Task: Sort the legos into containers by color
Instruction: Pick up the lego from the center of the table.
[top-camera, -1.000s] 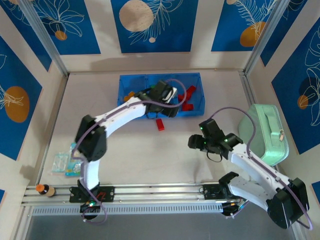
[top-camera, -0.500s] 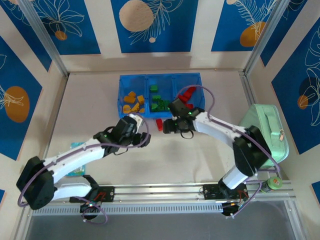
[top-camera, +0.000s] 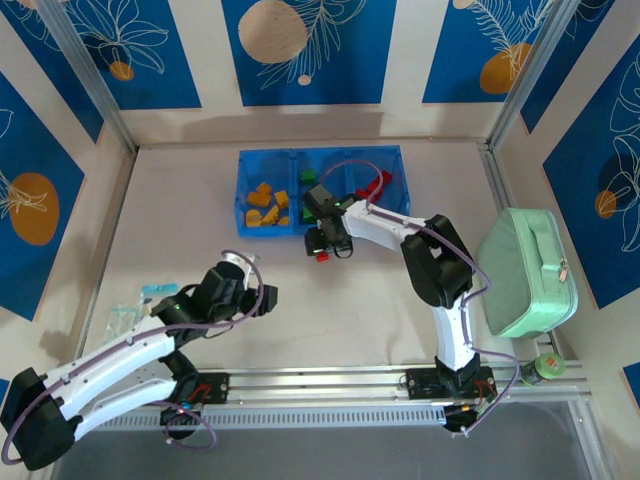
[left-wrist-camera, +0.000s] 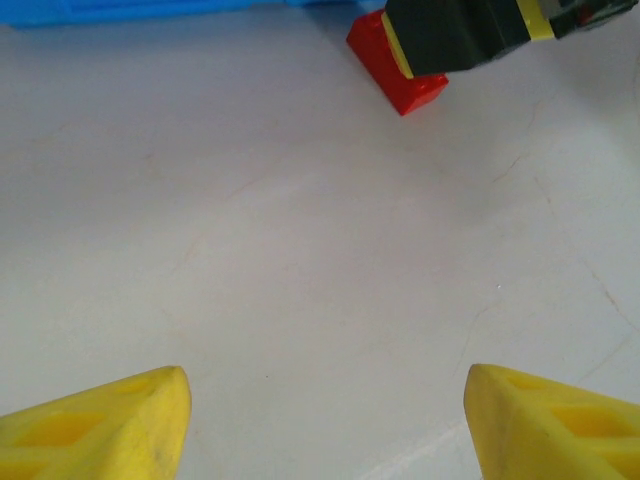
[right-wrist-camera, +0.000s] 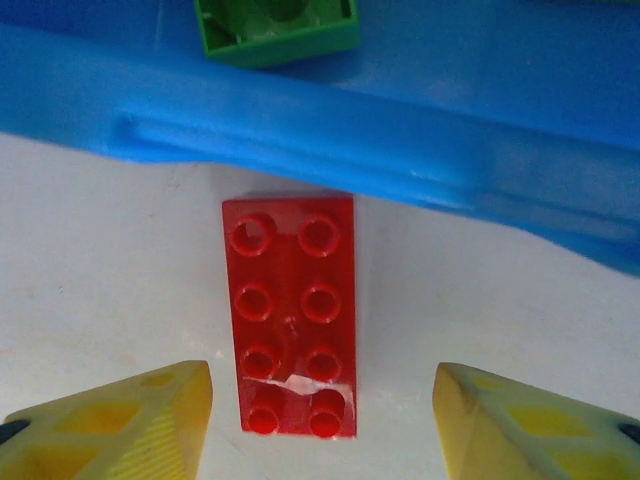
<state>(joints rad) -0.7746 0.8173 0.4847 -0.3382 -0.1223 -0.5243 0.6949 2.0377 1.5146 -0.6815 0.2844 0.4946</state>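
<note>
Most likely to go wrong: a lopsided pinch on the red brick (right-wrist-camera: 290, 315), flat on the tabletop (right-wrist-camera: 100, 280), studs up, between the fingers of the right end effector (right-wrist-camera: 320, 420) yet closer to one finger than the other; likely to be shoved sideways or twisted before being clamped. Also flanked, by the look of it, only at its near end, with most of its length reaching ahead of the fingertips, so apt to swing or slip once lifted. Far end up against, or just short of, the outer wall of the blue tray (right-wrist-camera: 300, 130) directly ahead; hard to tell which; liable to snag on that wall if dragged forward rather than raised first. Straight beyond the wall, a green brick (right-wrist-camera: 275, 30) in its compartment, so a wrong-colour drop if released straight ahead; red pile (top-camera: 378, 185) off to the side, in the end compartment. Right end effector partly spread, touching nothing, a gap visible on each side of the brick; holding nothing yet. Left end effector (left-wrist-camera: 327, 385) spread wide over bare tabletop, nothing between its fingers, the red brick well ahead of it under the other arm's finger.
</note>
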